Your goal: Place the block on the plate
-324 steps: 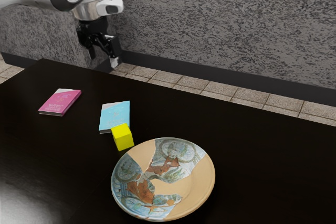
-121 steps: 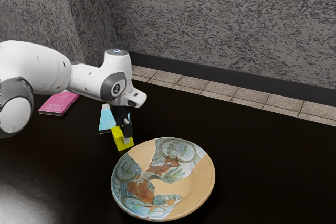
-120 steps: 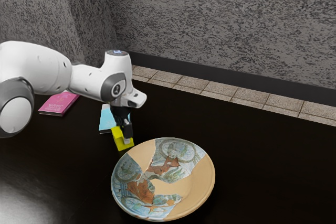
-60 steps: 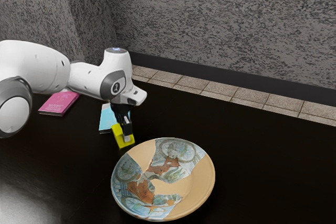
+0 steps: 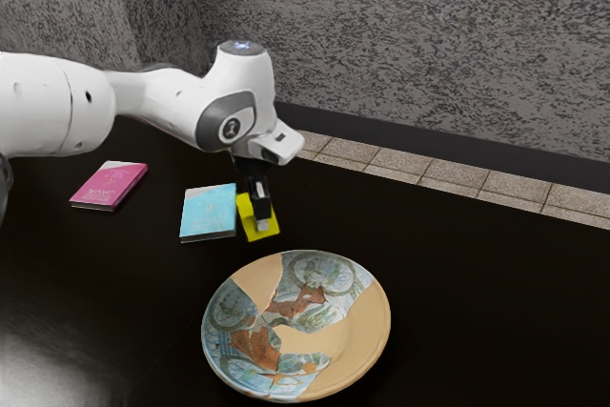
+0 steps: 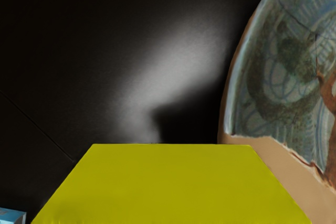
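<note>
Since the earlier frame, the yellow block (image 5: 246, 216) has risen from the tabletop (image 5: 467, 302) and shifted toward the exterior view's right, along with the claw (image 5: 259, 220). Nearest the exterior camera sits the plate (image 5: 310, 335), face up. Just past its rim hangs the block, clamped in the claw. From the claw, the plate lies lower and toward that camera, so the carry looks short: over the rim, then down. Farther back rest the blue book (image 5: 208, 213) and pink book (image 5: 110, 185).
</note>
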`<state>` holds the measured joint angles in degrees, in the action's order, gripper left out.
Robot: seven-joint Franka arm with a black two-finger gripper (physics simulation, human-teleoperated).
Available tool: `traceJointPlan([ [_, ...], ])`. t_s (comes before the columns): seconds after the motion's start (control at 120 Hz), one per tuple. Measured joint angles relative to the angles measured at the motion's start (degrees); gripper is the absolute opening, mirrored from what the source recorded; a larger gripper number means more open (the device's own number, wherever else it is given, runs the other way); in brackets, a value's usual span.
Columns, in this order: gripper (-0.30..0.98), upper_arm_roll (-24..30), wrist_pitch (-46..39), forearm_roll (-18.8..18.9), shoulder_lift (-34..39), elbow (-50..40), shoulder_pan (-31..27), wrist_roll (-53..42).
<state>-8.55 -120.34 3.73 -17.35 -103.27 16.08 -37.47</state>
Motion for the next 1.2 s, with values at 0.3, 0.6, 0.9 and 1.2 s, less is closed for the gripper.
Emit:
traceJointPlan([
  [0.3, 0.39, 11.7, 1.8, 2.5, 2.7, -5.6, 1.3, 5.3],
  [0.6, 0.4, 14.5, 0.8, 2.9, 2.1, -11.6, 1.6, 11.1],
  [0.9, 0.58, 14.5, 1.3, 2.8, 4.4, -11.3, 1.1, 14.5],
  [1.2, 0.66, 14.3, 6.6, 2.8, 7.6, -4.9, 0.4, 16.4],
])
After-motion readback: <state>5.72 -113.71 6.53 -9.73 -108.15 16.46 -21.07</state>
